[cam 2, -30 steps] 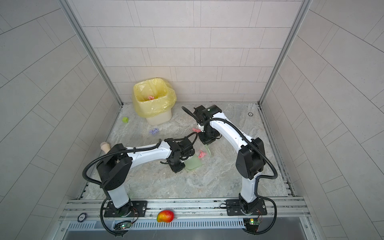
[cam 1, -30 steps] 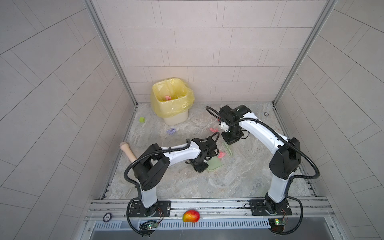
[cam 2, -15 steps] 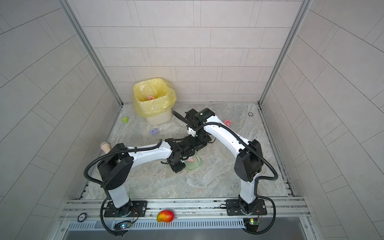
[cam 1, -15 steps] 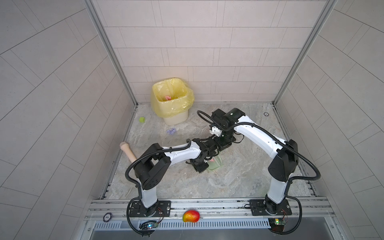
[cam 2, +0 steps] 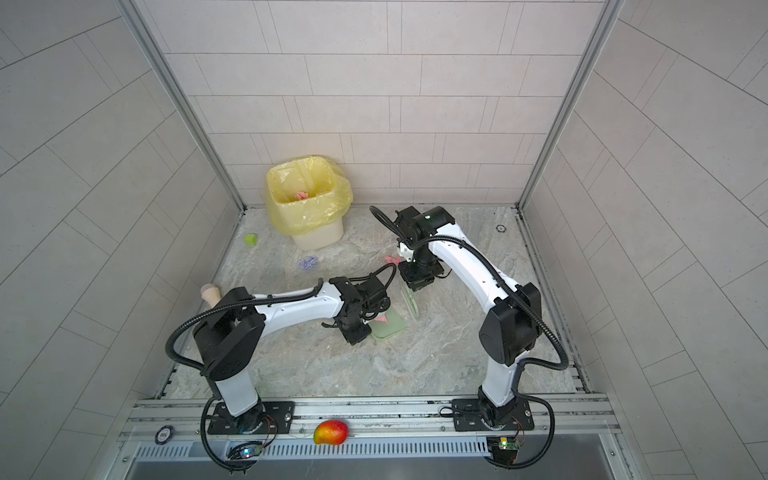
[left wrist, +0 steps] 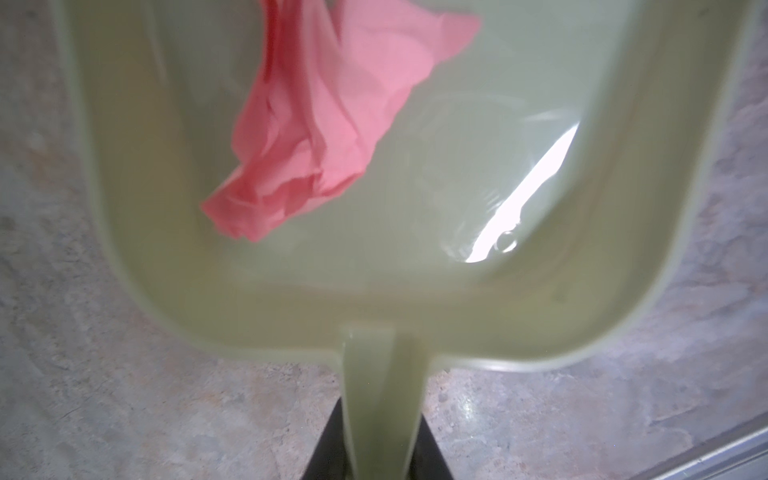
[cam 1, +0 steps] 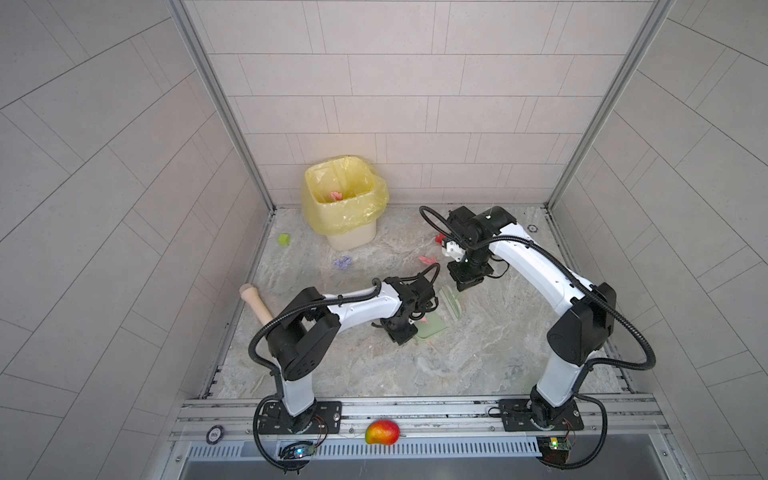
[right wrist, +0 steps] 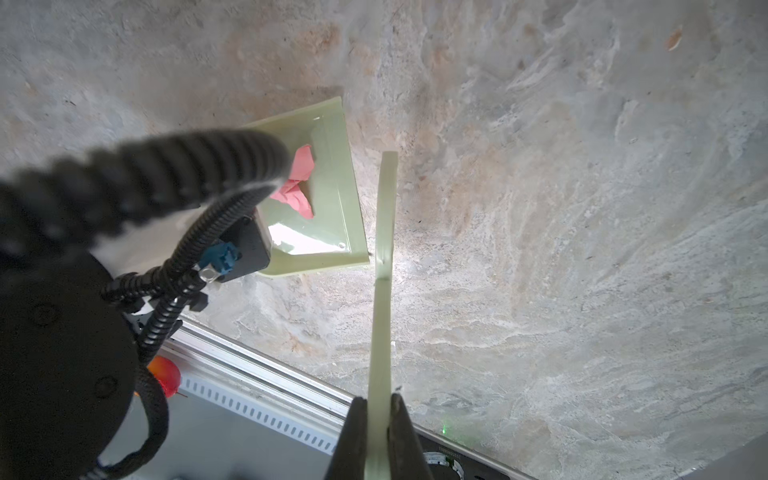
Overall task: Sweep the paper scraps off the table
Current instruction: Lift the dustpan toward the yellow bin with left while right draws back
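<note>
Left arm: the left gripper (left wrist: 380, 457) was clenched on the handle of a pale green plastic dustpan (left wrist: 415, 270) resting on the grey-beige marble-patterned table (cam 1: 457, 365).
Right arm: the right gripper (right wrist: 379, 436) was clamped on a pale green flat plastic scraper (right wrist: 384, 232), just beside the dustpan's open edge.
Scraps: a crumpled pink paper scrap (left wrist: 324, 124) lay inside the dustpan; a lavender paper scrap (cam 1: 343, 262), a second pink paper scrap (cam 1: 428, 260) and a red paper scrap (cam 1: 440, 238) lay on the table.

Front of table (cam 1: 436, 370) seen bare: wide room there. Back left corner blocked by bin (cam 1: 353, 235); green cube (cam 1: 284, 240) and purple scrap (cam 1: 343, 263) found close by. Along left edge, wooden stick (cam 1: 254, 301) laid. Middle crowded: left arm (cam 1: 361, 309) stretched across, dustpan (cam 1: 434, 332) and green scraper (cam 1: 453, 303) set just beside each other, perhaps touching at corner. By right arm (cam 1: 528, 257), pink scrap (cam 1: 428, 260) and red scrap (cam 1: 439, 238) seen.
</note>
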